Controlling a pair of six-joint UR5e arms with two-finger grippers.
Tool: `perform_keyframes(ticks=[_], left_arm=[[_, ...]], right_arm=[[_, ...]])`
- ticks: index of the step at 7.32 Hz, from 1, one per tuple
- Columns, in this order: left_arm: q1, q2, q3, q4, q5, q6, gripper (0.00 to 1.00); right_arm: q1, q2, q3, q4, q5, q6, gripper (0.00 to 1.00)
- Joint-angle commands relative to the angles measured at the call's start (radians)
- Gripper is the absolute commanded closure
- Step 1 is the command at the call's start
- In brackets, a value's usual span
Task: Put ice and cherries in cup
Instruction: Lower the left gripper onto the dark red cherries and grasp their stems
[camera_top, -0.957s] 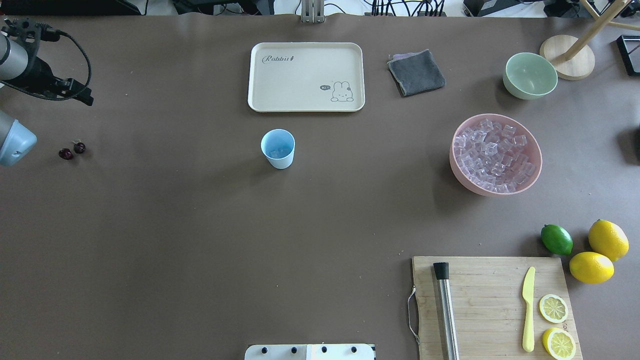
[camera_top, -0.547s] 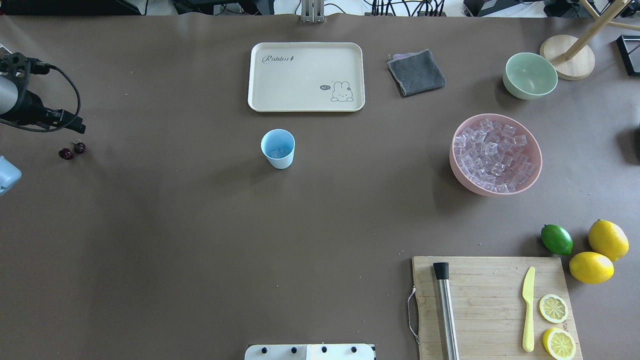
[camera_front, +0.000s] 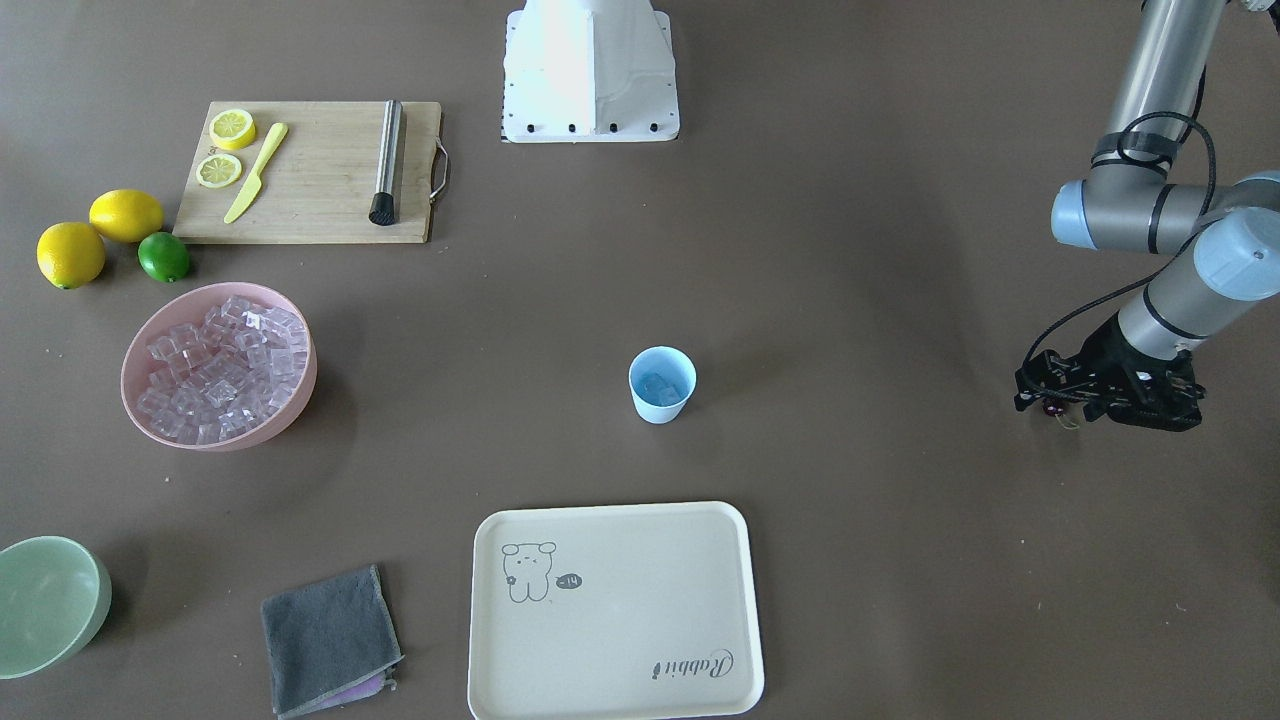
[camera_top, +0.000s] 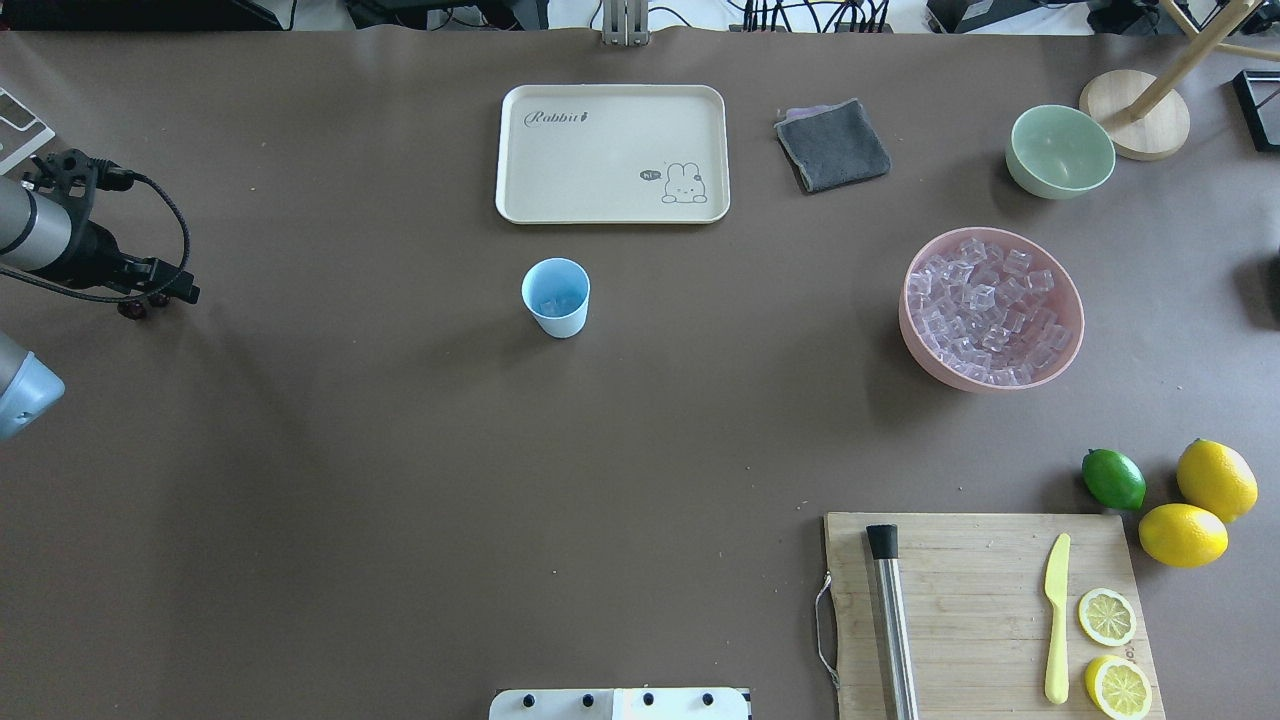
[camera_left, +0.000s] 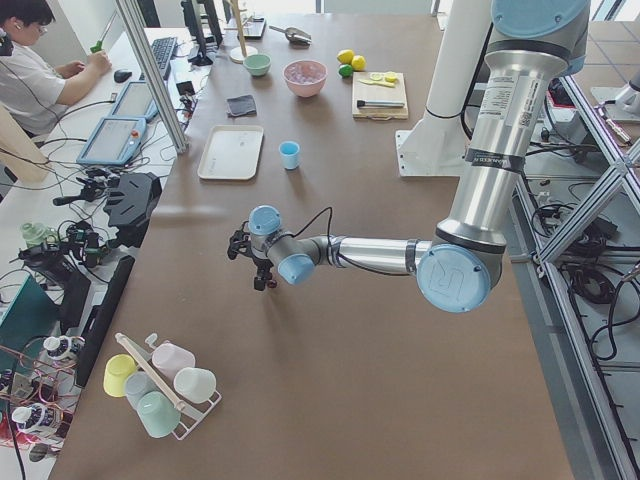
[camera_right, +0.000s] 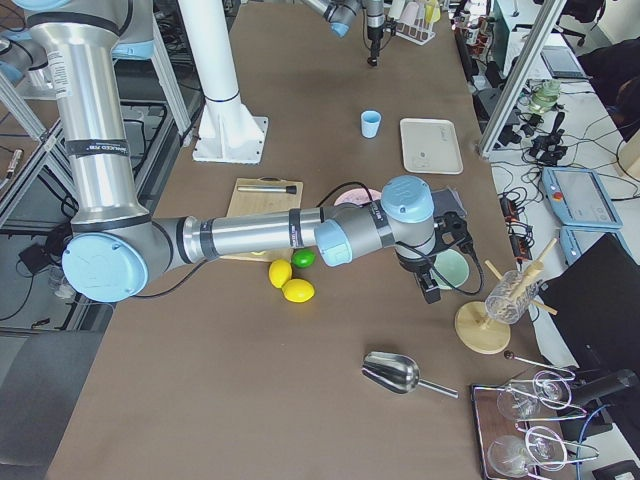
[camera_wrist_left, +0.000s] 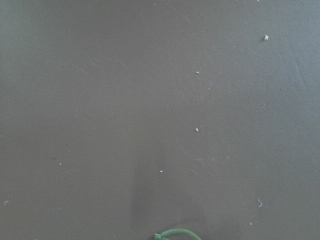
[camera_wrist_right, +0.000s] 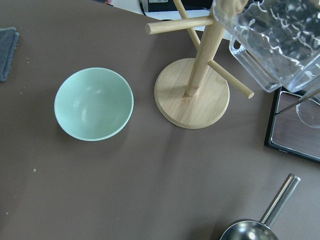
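Note:
The light-blue cup (camera_top: 555, 297) stands upright mid-table with a few clear ice cubes (camera_top: 553, 299) inside; it also shows in the front view (camera_front: 662, 385). More ice (camera_top: 985, 310) fills the pink bowl (camera_top: 915, 340) at the right. The cherries (camera_top: 130, 309) lie at the far left, mostly hidden under my left gripper (camera_top: 160, 293), which hangs low right over them and looks open. One cherry (camera_front: 1050, 407) peeks out in the front view. The left wrist view shows only a green stem (camera_wrist_left: 175, 232). My right gripper (camera_right: 432, 292) shows only in the exterior right view, by the pale green bowl; it is open.
A cream tray (camera_top: 612, 153) and a grey cloth (camera_top: 832, 145) lie behind the cup. The pale green bowl (camera_top: 1060, 150) and a wooden stand (camera_top: 1135, 115) are at the back right. A cutting board (camera_top: 985, 610) with knife, muddler and lemon slices, a lime (camera_top: 1113, 479) and lemons are at the front right.
My left gripper has come down from behind the cherries and now sits right over them, covering most of them. The cup, bowls and cherries have not moved.

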Motion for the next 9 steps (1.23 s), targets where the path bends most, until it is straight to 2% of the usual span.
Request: perform_keyframes(ticks=[1,2,3,5,7,9], left_arm=[[0.007,0.011,-0.002,-0.002,0.000,-0.002,0.08],[0.007,0.014,-0.005,-0.002,0.000,-0.004,0.19],[0.007,0.014,-0.003,0.000,0.000,-0.004,0.35],[0.007,0.003,-0.002,0.009,-0.001,-0.004,1.00],[-0.029,-0.027,-0.020,0.029,-0.068,-0.004,1.00],[-0.057,-0.021,-0.028,0.056,-0.060,0.007,1.00]], right_arm=[[0.000,0.002,-0.001,0.000,0.000,0.000,0.00],[0.000,0.002,0.000,0.000,0.001,0.000,0.00],[0.000,0.002,0.000,0.001,0.001,0.000,0.00],[0.000,0.002,0.000,0.001,0.001,0.000,0.00],[0.000,-0.001,0.008,0.001,0.003,0.002,0.00],[-0.001,0.012,0.010,0.003,0.009,0.002,0.00]])
